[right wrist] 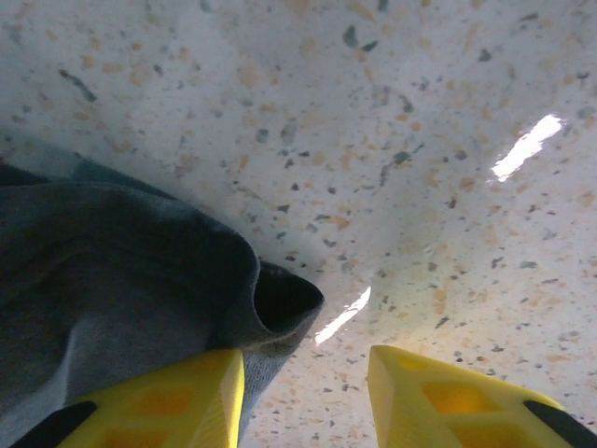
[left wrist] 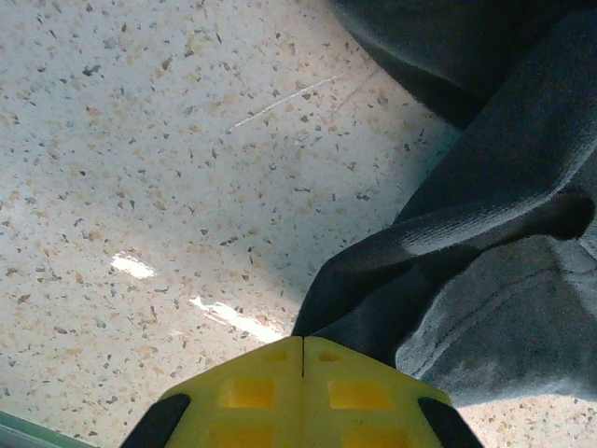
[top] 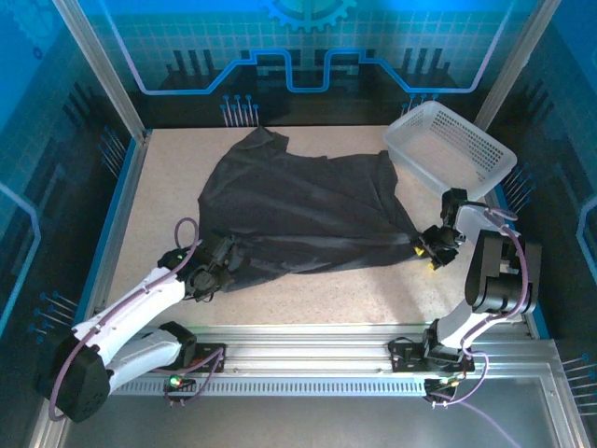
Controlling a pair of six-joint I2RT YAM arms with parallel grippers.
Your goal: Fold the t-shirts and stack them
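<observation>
left arm stretched low and forward from base. left gripper [top: 216, 268] has yellow fingers [left wrist: 252, 392] pressed together, pinching t-shirt [top: 298, 210] edge. right arm folded, elbow raised, forearm angled down. right gripper [right wrist: 306, 359] has jaws parted, with a gap between the fingers.

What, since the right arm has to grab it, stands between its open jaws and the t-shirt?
Nothing visible. The t-shirt edge lies right beside one finger of the right gripper, with bare table between the jaws.
</observation>
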